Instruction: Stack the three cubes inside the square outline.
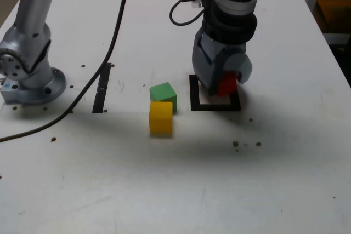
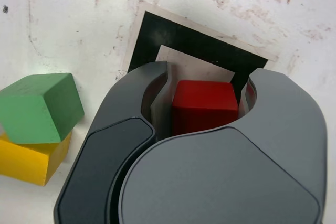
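— Where is the red cube (image 2: pixel 203 106) seen?
— At frame centre, over the square outline (image 1: pixel 215 104), between the gripper (image 1: pixel 226 85) jaws; whether it is clamped cannot be told.

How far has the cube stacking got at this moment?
Nothing is stacked yet. In hand: the red cube sits between the gripper fingers over the square outline; whether it has touched down is unclear. Left: the green cube and yellow cube wait beside the outline.
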Controlling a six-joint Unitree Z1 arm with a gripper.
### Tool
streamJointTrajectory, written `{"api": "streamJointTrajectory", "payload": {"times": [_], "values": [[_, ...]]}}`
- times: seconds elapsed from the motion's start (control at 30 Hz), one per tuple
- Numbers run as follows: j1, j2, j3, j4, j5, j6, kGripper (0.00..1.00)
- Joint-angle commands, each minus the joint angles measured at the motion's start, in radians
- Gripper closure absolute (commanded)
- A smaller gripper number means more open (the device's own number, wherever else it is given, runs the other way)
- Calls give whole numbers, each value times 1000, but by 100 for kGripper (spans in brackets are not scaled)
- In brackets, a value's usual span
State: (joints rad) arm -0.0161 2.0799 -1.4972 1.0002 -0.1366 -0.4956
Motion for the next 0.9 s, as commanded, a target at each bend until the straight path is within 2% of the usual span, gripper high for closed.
{"api": "streamJointTrajectory", "payload": {"times": [0.0, 0.33, 0.87], "values": [[0, 5, -2, -1, 2, 4, 87], [11, 4, -34, 110, -7, 5, 87], [13, 13, -40, 135, -23, 125, 87]]}}
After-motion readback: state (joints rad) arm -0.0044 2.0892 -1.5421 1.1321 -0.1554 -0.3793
